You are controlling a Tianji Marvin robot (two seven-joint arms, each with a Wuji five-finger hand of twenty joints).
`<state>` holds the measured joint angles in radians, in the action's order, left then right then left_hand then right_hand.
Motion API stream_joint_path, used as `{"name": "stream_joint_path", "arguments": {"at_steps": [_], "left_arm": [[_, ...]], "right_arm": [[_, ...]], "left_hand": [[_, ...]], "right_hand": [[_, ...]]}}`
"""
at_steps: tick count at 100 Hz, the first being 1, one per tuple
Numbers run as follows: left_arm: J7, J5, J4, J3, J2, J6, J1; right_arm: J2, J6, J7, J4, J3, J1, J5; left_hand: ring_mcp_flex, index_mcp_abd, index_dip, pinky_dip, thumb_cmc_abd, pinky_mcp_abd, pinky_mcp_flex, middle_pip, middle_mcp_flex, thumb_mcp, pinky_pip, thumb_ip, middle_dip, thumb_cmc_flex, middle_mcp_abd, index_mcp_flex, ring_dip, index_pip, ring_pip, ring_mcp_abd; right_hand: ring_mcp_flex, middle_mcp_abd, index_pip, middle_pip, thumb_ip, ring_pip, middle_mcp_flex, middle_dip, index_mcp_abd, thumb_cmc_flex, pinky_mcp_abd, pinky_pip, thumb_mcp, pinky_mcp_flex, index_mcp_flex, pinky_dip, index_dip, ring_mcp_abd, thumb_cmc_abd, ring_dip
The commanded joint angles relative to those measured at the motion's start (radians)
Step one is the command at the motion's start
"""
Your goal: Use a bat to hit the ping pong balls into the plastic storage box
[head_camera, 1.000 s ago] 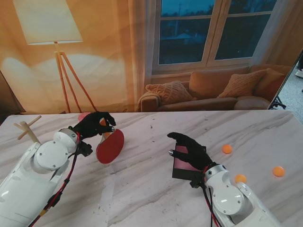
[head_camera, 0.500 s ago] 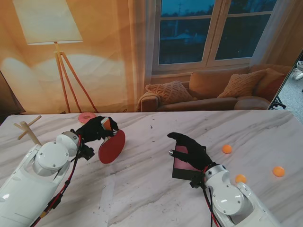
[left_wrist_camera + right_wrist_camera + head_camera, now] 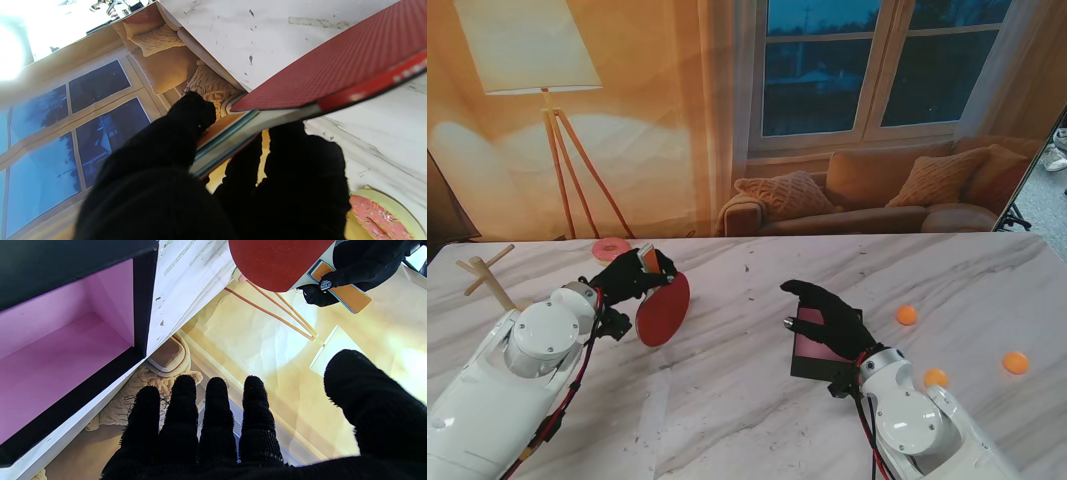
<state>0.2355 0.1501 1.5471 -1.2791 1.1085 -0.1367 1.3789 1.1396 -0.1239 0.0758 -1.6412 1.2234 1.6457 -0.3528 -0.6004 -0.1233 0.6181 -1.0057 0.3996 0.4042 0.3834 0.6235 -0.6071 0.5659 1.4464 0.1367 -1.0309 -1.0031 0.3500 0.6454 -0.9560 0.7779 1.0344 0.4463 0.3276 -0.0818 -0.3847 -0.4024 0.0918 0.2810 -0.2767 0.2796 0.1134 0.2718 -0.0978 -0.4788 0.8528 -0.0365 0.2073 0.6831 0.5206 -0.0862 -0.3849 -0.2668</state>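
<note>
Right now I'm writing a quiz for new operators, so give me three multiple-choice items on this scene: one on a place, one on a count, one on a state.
1. Where do the ping pong balls lie?
A. right of the storage box
B. inside it
C. beside the bat

2. How many balls show on the table?
A. one
B. three
C. five

3. What is the left hand doing?
A. resting flat
B. holding a ball
C. gripping the bat's handle

Answers:
1 A: all orange balls sit on the marble on the robot's right.
2 B: three count in the stand view.
3 C: its fingers wrap the handle; the right hand is spread over the box.
</note>
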Motion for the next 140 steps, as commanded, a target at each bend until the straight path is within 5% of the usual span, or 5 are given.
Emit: {"name": "stream_joint_path", "arguments": {"at_steps": [1, 29, 67, 107, 140], "left_arm": [[0.024, 0.018, -0.004, 0.006, -0.003, 0.000, -0.002], [0.033, 0.095, -0.017, 0.011, -0.012, 0.017, -0.005], [-0.009, 0.172, -0.015, 0.004, -0.013, 0.050, 0.009], [0.002, 0.227, -0.030, 0.017, -0.020, 0.052, 0.001], [0.022, 0.276, -0.023, 0.015, -0.030, 0.045, 0.007]], "right_arm": [[0.001, 0.007, -0.014, -0.002, 0.000, 0.004, 0.002], [0.001, 0.008, -0.016, -0.001, 0.000, 0.003, 0.003], [0.000, 0.012, -0.023, -0.003, -0.002, 0.004, 0.013], [0.001, 0.014, -0.023, -0.003, -0.002, 0.004, 0.016], [0.000, 0.016, -0.027, -0.005, -0.003, 0.004, 0.021]], "left_hand": [[-0.038, -0.007, 0.040, -0.020, 0.020, -0.080, 0.020, 0.028, -0.019, 0.047, 0.023, -0.020, -0.020, 0.014, -0.014, -0.051, -0.003, 0.010, 0.035, 0.096], [0.048, -0.008, 0.200, 0.058, 0.026, -0.070, -0.066, -0.022, 0.112, 0.079, -0.063, -0.007, 0.102, -0.009, -0.030, -0.134, 0.083, 0.142, -0.119, 0.094], [0.205, -0.025, 0.212, 0.153, 0.017, -0.085, -0.250, -0.072, 0.281, 0.033, -0.182, -0.023, 0.269, 0.030, -0.045, -0.255, 0.167, 0.106, -0.273, 0.063], [0.264, 0.000, 0.164, 0.183, -0.030, -0.087, -0.325, -0.081, 0.273, 0.060, -0.212, -0.040, 0.288, 0.103, -0.045, -0.267, 0.188, -0.055, -0.343, 0.054], [0.330, 0.005, 0.152, 0.312, -0.036, -0.053, -0.448, -0.066, 0.194, 0.058, -0.435, -0.052, 0.269, 0.153, -0.042, -0.245, 0.325, -0.109, -0.590, 0.055]], "right_hand": [[-0.032, -0.010, -0.009, -0.008, -0.028, 0.014, 0.047, 0.010, -0.002, -0.004, -0.025, -0.005, -0.024, 0.010, 0.010, 0.016, 0.004, 0.002, 0.028, -0.009], [-0.031, -0.011, -0.009, -0.008, -0.028, 0.016, 0.047, 0.010, -0.001, -0.004, -0.023, -0.007, -0.026, 0.010, 0.011, 0.019, 0.004, 0.003, 0.030, -0.011], [-0.032, -0.010, -0.012, -0.010, -0.028, 0.019, 0.050, 0.013, 0.000, -0.006, -0.024, -0.009, -0.037, 0.012, 0.012, 0.022, 0.004, 0.000, 0.042, -0.015], [-0.032, -0.008, -0.014, -0.014, -0.031, 0.020, 0.052, 0.018, 0.001, -0.004, -0.023, -0.009, -0.048, 0.012, 0.014, 0.024, 0.007, 0.000, 0.049, -0.016], [-0.033, -0.007, -0.015, -0.018, -0.032, 0.021, 0.052, 0.021, 0.001, -0.002, -0.024, -0.008, -0.053, 0.012, 0.015, 0.026, 0.007, -0.001, 0.053, -0.017]]}}
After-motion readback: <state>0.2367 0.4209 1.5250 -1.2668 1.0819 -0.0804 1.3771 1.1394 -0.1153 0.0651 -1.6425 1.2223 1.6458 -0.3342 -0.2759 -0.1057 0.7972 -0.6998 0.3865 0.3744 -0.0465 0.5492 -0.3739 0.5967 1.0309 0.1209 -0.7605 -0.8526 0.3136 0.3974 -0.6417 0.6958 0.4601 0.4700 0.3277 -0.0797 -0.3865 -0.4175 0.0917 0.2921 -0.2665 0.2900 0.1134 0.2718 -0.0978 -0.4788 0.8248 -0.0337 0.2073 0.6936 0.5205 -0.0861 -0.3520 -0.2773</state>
